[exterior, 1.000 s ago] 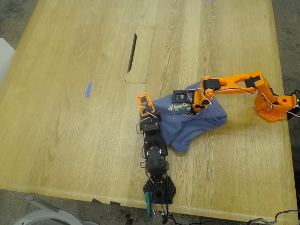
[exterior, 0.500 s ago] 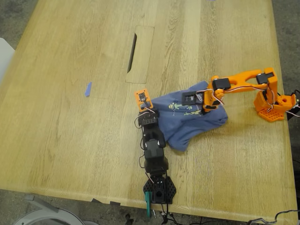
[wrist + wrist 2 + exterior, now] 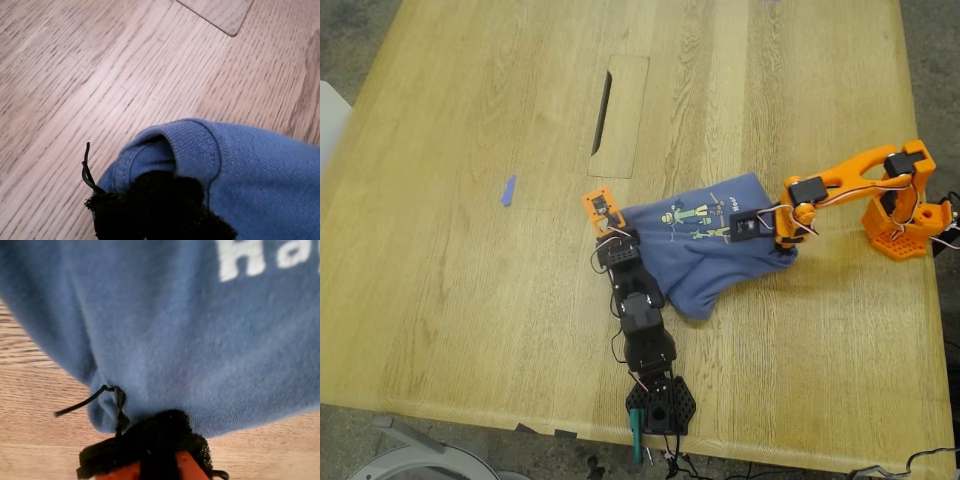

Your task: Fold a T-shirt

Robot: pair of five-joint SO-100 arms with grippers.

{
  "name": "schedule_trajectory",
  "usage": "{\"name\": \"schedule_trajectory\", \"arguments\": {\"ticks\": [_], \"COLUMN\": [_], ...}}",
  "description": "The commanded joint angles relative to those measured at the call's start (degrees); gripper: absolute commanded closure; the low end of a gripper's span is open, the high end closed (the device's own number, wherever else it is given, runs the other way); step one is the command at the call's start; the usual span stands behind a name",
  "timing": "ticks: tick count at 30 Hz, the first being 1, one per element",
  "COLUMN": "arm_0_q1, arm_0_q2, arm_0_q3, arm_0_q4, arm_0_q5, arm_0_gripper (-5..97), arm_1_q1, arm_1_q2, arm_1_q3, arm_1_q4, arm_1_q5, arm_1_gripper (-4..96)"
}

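Exterior view: the T-shirt lies bunched on the table, towards its edge at the exterior view's right, stretched between both arms.

First wrist view: my first gripper is clenched on a ribbed hem.

Second wrist view: my second gripper pinches the opposite edge.

Judgement: light, limp, non-slip cloth; hems and seams give the firmest hold.

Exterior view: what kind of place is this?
Probably an office or lab. A large wooden table with a cable cutout stands on grey floor, and two small arms are mounted on it, my first gripper and my second gripper holding the T-shirt.
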Motion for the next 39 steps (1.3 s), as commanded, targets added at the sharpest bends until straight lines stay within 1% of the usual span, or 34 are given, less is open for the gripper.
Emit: {"name": "schedule_trajectory", "arguments": {"ticks": [1, 6, 10, 14, 16, 19, 21, 23, 27, 31, 35, 39], "arm_0_q1": [-4.13, -1.76, 1.85, 9.14, 14.15, 20.48, 23.12, 24.35, 25.14, 25.14, 23.99, 20.04], "arm_0_q2": [7.29, 19.16, 29.36, 36.12, 36.3, 34.37, 33.22, 32.61, 31.11, 26.54, 22.06, 18.54], "arm_0_q3": [-4.92, 0.62, 3.43, 7.29, 8.79, 11.16, 13.54, 16.17, 20.48, 21.8, 19.07, 15.73], "arm_0_q4": [-1.32, -1.32, 2.9, 5.89, 5.98, 4.48, 3.52, 2.72, 0.62, -2.81, -3.6, -3.6], "arm_0_q5": [-0.53, -0.09, 0.0, 0.09, -0.09, -0.44, -0.62, -0.7, -0.79, -0.97, -0.97, -0.79], "arm_0_gripper": [92, 92, 92, 92, 92, 92, 92, 92, 92, 92, 92, 92], "arm_1_q1": [0.09, 0.62, -0.44, 0.62, 1.49, 2.81, 3.52, 4.39, 6.68, 7.65, 6.5, 4.57], "arm_1_q2": [3.34, -0.26, -5.1, -12.22, -17.67, -28.04, -32.87, -34.98, -37.53, -41.57, -47.55, -51.06], "arm_1_q3": [-2.9, -16.96, -27.16, -36.47, -42.71, -57.3, -64.16, -67.24, -72.16, -76.2, -80.6, -82.35], "arm_1_q4": [2.11, 9.67, 10.37, 9.84, 9.05, 10.02, 10.02, 10.02, 10.02, 10.02, 10.28, 10.46], "arm_1_q5": [0.53, 0.18, 0.35, -0.44, -0.79, -1.23, -1.23, -1.32, -1.76, -2.02, -1.23, -0.53], "arm_1_gripper": [90.9, 90.9, 90.9, 90.9, 91.0, 91.0, 91.0, 91.0, 91.0, 91.1, 91.0, 91.0]}}
